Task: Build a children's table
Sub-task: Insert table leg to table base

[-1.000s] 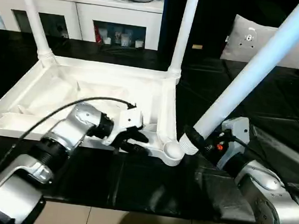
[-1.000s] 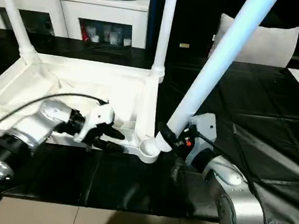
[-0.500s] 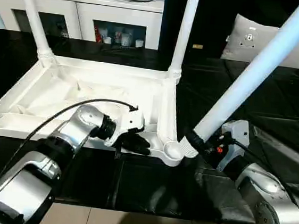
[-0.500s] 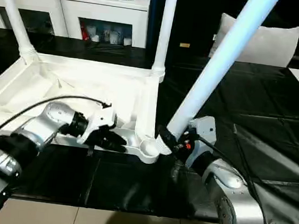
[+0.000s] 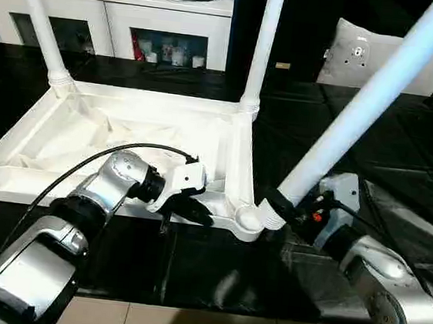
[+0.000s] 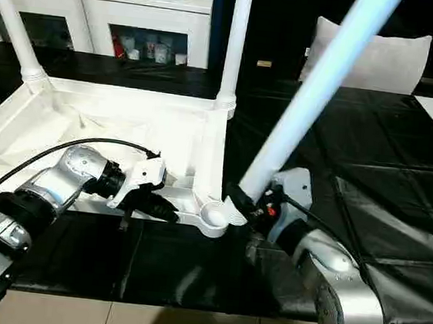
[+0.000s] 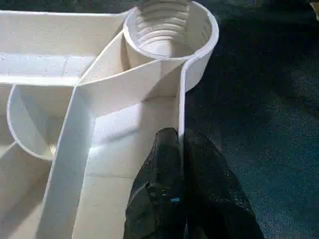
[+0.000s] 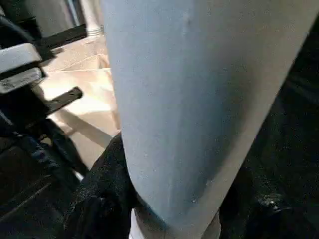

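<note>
Black mat; left claw (image 7: 180, 149) pinching tabletop (image 5: 126, 133) rim (level).

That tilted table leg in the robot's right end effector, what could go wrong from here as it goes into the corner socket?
1. The leg leans steeply while the near corner socket opens upward, so its end may jam or cross-thread.
2. The right end effector grips the leg near its base, so the long upper part could swing.
3. The left end effector pinches only the tabletop's thin rim; a push could slide the tabletop.
</note>
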`<state>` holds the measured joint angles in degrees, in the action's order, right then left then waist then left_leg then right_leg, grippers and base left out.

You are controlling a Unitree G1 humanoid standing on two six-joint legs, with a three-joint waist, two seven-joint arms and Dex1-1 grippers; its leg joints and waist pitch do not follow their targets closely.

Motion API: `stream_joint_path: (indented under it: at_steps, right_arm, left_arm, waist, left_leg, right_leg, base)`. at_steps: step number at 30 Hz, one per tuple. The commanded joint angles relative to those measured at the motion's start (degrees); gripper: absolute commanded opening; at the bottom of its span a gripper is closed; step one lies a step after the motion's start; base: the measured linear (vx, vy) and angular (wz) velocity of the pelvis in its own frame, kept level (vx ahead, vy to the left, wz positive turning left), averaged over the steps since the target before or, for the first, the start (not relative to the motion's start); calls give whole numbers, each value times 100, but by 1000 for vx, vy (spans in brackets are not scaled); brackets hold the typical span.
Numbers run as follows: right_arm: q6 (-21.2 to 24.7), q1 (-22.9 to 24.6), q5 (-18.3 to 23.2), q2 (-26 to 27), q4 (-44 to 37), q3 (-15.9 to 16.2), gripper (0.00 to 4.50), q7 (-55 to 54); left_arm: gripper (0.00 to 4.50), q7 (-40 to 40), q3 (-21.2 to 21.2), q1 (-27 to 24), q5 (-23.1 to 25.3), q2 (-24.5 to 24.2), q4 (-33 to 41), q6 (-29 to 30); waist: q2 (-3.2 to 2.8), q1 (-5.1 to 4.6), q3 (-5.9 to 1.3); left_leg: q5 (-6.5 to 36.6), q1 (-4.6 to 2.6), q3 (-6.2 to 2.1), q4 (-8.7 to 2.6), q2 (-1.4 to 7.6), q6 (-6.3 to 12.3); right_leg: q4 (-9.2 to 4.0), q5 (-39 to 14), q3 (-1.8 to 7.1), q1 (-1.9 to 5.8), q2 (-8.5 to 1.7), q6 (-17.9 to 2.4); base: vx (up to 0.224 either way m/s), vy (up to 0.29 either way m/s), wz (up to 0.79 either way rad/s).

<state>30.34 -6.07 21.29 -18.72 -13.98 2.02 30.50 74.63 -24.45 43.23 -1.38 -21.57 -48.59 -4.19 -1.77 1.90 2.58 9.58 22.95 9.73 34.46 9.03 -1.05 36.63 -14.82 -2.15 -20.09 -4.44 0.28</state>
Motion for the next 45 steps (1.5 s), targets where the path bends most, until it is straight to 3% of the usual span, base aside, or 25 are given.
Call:
stream_joint_path:
  at_steps: [1, 3, 4, 10, 11, 14, 15, 16, 18, 22, 30, 33, 38, 41, 42, 45]
  right_arm:
    - [239, -194, 43, -125, -208, 192, 188, 156]
    - [376, -291, 91, -169, -221, 272, 188, 247]
    - [430, -359, 124, -186, -223, 303, 188, 310]
    - [551, -533, 162, -266, -158, 415, 188, 516]
    - [555, -544, 167, -278, -151, 425, 188, 539]
    - [641, -598, 182, -422, -92, 530, 188, 712]
    - [641, -598, 182, -422, -92, 530, 188, 712]
    - [681, -607, 176, -459, -78, 555, 188, 747]
    - [816, -625, 169, -562, -79, 650, 188, 892]
    - [931, -614, 162, -677, -166, 725, 188, 977]
    - [1095, -531, 302, -854, -370, 568, 188, 1014]
    - [1006, -516, 188, -872, -257, 589, 188, 1006]
    - [754, -714, 61, -692, 203, 631, 188, 867]
    - [761, -752, 56, -717, 270, 692, 188, 934]
    - [772, -762, 47, -740, 309, 728, 188, 981]
    - [802, -747, 39, -825, 384, 835, 188, 1153]
  left_arm:
    - [0, -106, 143, -234, -2, -73, 400, 285]
    - [0, -170, 151, -465, -39, -99, 860, 512]
    - [0, -199, 120, -695, -68, -150, 1330, 721]
    - [0, -442, 136, -1351, -216, -226, 2643, 1349]
    - [0, -447, 136, -1383, -223, -233, 2707, 1374]
    - [0, -515, 156, -1604, -136, -320, 3209, 1635]
    - [0, -515, 156, -1604, -136, -320, 3209, 1635]
    - [0, -560, 165, -1641, -94, -338, 3319, 1691]
    - [0, -706, 186, -1666, 4, -379, 3496, 1747]
    - [0, -877, 250, -1619, 29, -369, 3481, 1680]
    - [0, -1110, 293, -1381, 229, -336, 3134, 1391]
    - [0, -980, 277, -1331, 180, -347, 3122, 1371]
    - [0, -409, 81, -1329, 51, -519, 3227, 1308]
    - [0, -435, 53, -1291, 100, -523, 3176, 1267]
    - [0, -462, 29, -1247, 158, -523, 3113, 1208]
    - [0, -583, 28, -1100, 308, -474, 2899, 1048]
  waist:
    - [1, 14, -312]
    - [0, -1, -319]
    - [-29, 4, -336]
    - [-28, -2, -353]
    - [-33, 8, -348]
    - [28, 15, -323]
    - [17, 20, -322]
    - [70, 6, -316]
    - [52, 19, -313]
    - [53, 20, -314]
    - [23, 15, -338]
    - [29, 17, -339]
    - [11, 9, -343]
    - [15, 31, -343]
    - [47, 29, -341]
    - [39, 40, -337]
  left_leg:
    - [1402, -190, -148, -471, 419, 77]
    - [1303, -177, -158, -476, 440, 104]
    - [1253, -204, -152, -460, 448, 124]
    - [871, -170, -149, -449, 441, 248]
    - [878, -190, -130, -437, 427, 267]
    - [1010, -183, -117, -449, 427, 231]
    - [1033, -185, -123, -454, 433, 211]
    - [1034, -182, -113, -458, 430, 206]
    - [1001, -188, -114, -455, 428, 203]
    - [961, -187, -115, -450, 421, 190]
    - [862, -175, -128, -432, 410, 201]
    - [804, -173, -119, -422, 405, 247]
    - [905, -192, -121, -429, 407, 165]
    - [836, -194, -114, -423, 413, 191]
    - [836, -191, -110, -424, 414, 201]
    - [884, -192, -110, -423, 414, 196]
  right_leg:
    - [-479, -155, 234, 126, -444, -1555]
    - [-439, 49, 226, 143, -443, -1575]
    - [-427, 153, 228, 130, -456, -1597]
    - [-385, 714, 201, 156, -424, -1593]
    - [-407, 678, 207, 132, -417, -1579]
    - [-442, 303, 218, 135, -428, -1527]
    - [-438, 239, 218, 140, -431, -1514]
    - [-452, 156, 220, 131, -416, -1482]
    - [-456, 65, 221, 121, -421, -1454]
    - [-455, 91, 225, 117, -418, -1404]
    - [-433, 368, 222, 139, -419, -1407]
    - [-429, 481, 217, 131, -414, -1458]
    - [-427, 357, 214, 118, -412, -1518]
    - [-414, 474, 213, 127, -407, -1520]
    - [-419, 472, 214, 129, -409, -1514]
    - [-429, 355, 215, 137, -419, -1491]
  base:
    - [0, 0, 0]
    - [0, 0, 0]
    - [0, 0, 0]
    - [0, 0, 0]
    - [0, 0, 0]
    - [0, 0, 0]
    - [0, 0, 0]
    - [0, 0, 0]
    - [0, 0, 0]
    - [0, 0, 0]
    - [0, 0, 0]
    - [0, 0, 0]
    - [0, 0, 0]
    - [0, 0, 0]
    - [0, 0, 0]
    - [0, 0, 0]
